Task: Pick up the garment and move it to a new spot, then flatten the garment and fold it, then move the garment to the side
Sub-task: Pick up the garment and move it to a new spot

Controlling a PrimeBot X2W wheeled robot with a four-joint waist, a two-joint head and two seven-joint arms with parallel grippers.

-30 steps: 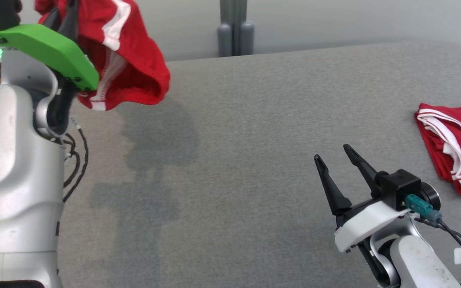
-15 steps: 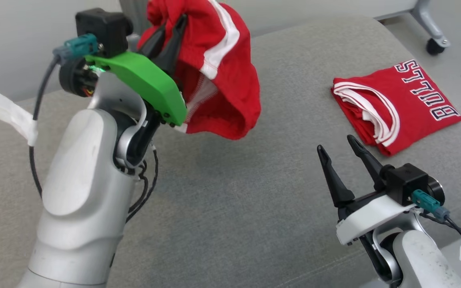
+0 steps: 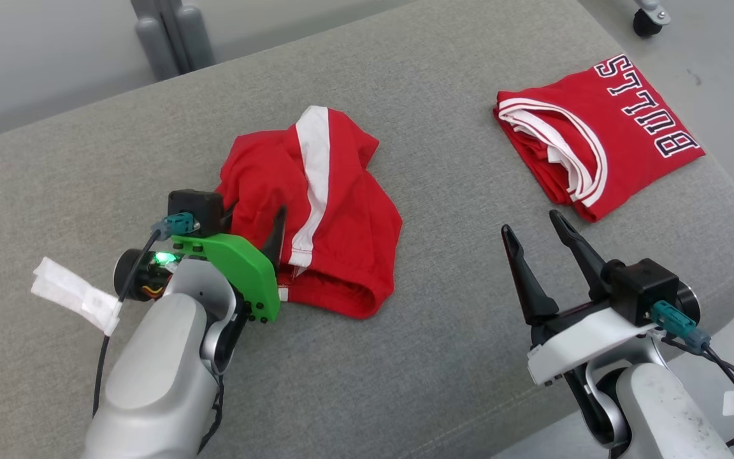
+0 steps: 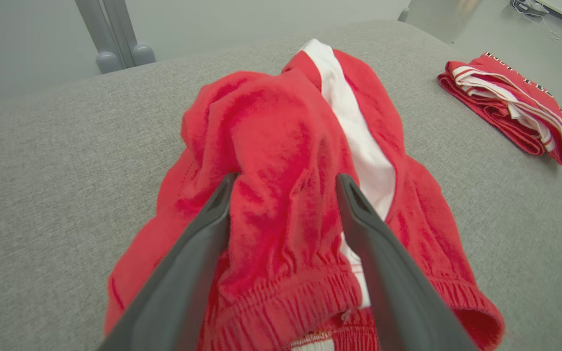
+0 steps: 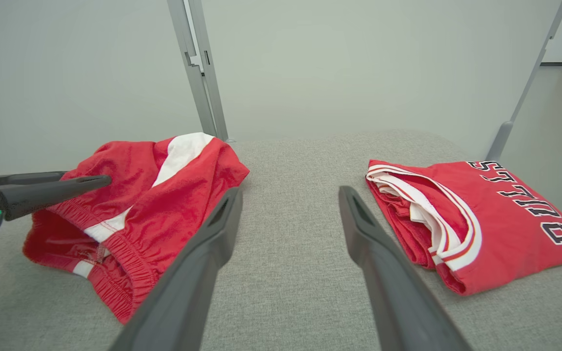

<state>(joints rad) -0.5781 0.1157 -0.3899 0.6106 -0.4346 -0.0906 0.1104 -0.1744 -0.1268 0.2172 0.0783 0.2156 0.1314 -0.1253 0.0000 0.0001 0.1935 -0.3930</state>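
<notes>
Shorts (image 3: pixel 335 242) are down on the grey pad (image 3: pixel 469 319) now; my left claw (image 3: pixel 255 213) is spread, straddling their seven-o'clock waistband; right claw (image 3: pixel 531 222) spread, empty.

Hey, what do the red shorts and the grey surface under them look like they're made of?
Red shorts: soft, slightly sheeny fabric, likely polyester; it crumples, waistband gathered. Grey surface: matte woven upholstery cloth, visibly textured weave.
</notes>
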